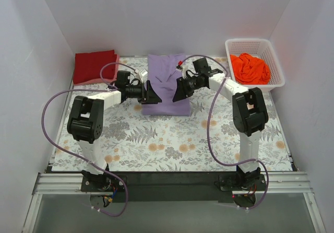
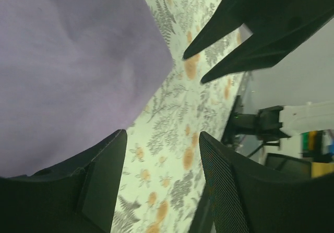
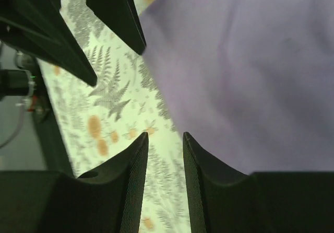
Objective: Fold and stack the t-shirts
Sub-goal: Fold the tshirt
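The folded lavender shirt (image 1: 166,79) lies mid-table toward the back, long axis running away from the arm bases. The left gripper (image 1: 152,93) and right gripper (image 1: 182,90) flank its near end, jaws parted and empty, cloth beside them, not between; bare table cloth (image 1: 156,144) spreads nearer

3 t-shirts lie well apart across the far desk (image 1: 156,144): the lavender-purple t-shirt (image 1: 166,84) folded into a rough rectangle at centre, the dark red t-shirt (image 1: 95,66) folded flat in the left corner, the bright orange t-shirt (image 1: 249,68) crumpled inside the white basket (image 1: 250,41) at right.
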`<act>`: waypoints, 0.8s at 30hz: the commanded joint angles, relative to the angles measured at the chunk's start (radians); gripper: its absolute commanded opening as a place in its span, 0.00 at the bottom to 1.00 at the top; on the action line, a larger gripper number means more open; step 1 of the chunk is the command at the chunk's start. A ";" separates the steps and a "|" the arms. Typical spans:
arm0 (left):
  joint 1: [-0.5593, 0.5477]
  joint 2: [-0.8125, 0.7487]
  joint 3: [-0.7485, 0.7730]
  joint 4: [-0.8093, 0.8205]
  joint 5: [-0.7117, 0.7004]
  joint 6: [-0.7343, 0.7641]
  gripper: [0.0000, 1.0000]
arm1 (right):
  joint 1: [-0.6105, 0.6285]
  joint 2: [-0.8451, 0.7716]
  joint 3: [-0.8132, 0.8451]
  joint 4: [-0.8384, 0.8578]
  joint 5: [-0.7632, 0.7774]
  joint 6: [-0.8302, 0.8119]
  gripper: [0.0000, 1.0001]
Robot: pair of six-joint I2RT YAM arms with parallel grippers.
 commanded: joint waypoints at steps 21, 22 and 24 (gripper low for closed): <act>0.095 0.086 -0.313 0.100 0.178 -0.154 0.55 | -0.110 0.029 -0.471 0.267 -0.194 0.319 0.34; 0.098 0.031 -0.308 0.062 0.201 -0.119 0.55 | -0.110 0.002 -0.476 0.254 -0.205 0.275 0.34; 0.098 -0.038 -0.291 -0.034 0.188 0.047 0.54 | -0.111 -0.087 -0.461 0.219 -0.194 0.209 0.35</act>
